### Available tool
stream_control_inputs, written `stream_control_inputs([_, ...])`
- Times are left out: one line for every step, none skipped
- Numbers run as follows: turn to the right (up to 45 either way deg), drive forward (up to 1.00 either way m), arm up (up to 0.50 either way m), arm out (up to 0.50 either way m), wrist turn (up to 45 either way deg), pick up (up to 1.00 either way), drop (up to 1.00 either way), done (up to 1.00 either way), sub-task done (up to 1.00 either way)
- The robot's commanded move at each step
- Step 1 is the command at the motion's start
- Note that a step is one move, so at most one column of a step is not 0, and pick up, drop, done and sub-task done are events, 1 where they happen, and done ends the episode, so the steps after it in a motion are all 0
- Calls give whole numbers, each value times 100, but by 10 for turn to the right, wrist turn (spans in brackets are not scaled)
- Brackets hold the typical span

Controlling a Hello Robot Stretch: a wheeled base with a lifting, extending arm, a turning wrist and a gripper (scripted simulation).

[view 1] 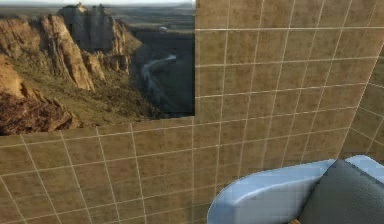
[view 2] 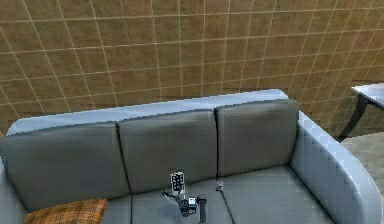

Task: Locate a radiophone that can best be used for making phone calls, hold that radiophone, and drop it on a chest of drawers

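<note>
Gripper point(view 2: 184, 202) near likely radiophone point(view 2: 178, 182); sofa point(view 2: 165, 140) centre

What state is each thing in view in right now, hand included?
handset: standing on end, at the sofa's middle seat, just above the hand.
hand: low at the middle seat; cannot tell whether it holds anything.
sofa: back cushions upright and in place, against the tiled wall.
plaid cushion: lying on the seat.
table: upright, beyond the sofa's arm.
</note>
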Motion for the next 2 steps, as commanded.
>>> stream_control_inputs([0, 0, 10, 0, 0, 0, 0, 0, 0])
stream_control_inputs([0, 0, 50, 0, 0, 0, 0, 0, 0])
